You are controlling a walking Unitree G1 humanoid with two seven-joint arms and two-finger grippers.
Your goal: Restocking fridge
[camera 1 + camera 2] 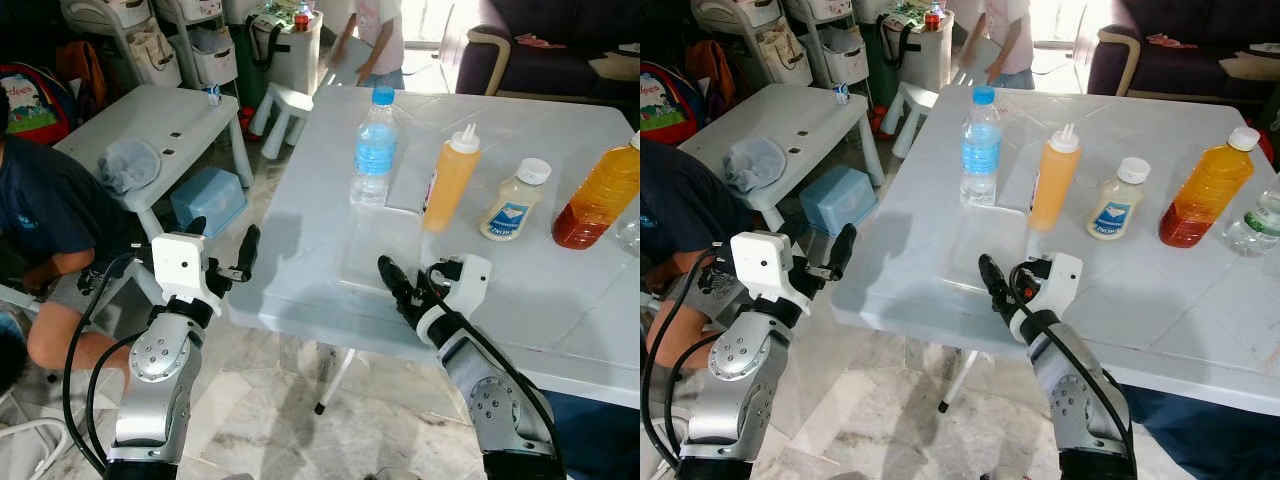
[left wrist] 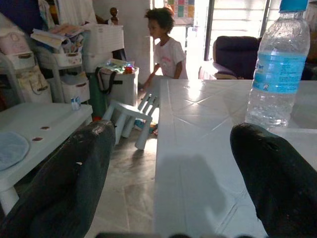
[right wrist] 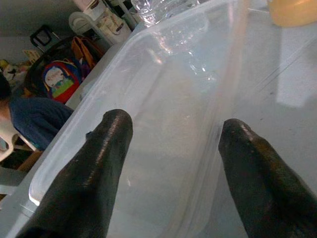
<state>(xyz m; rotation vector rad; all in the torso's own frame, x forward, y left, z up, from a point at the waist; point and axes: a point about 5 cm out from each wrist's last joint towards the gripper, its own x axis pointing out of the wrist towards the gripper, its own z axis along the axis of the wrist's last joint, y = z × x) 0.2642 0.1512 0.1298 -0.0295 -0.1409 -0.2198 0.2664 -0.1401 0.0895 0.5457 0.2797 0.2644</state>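
On the white table [image 1: 300, 230] stand a water bottle with a blue cap [image 1: 374, 148], a yellow squeeze bottle [image 1: 450, 180], a small white-capped jar [image 1: 515, 200] and an orange juice bottle [image 1: 598, 198]. A clear flat plastic tray [image 1: 385, 250] lies in front of them. My right gripper [image 3: 173, 134] is open over the tray's near edge, with the tray [image 3: 168, 89] showing between its fingers. My left gripper [image 1: 222, 245] hangs open just off the table's left edge and holds nothing. Along it, the left wrist view looks over the tabletop to the water bottle [image 2: 277, 69].
A low white table [image 1: 150, 125] with a grey cloth [image 1: 128, 163] stands to the left, a blue box [image 1: 208, 198] under it. A person in dark blue [image 1: 50, 210] sits at far left. A child [image 1: 375, 40], a white stool [image 1: 280, 105] and a dark sofa [image 1: 560, 50] are behind.
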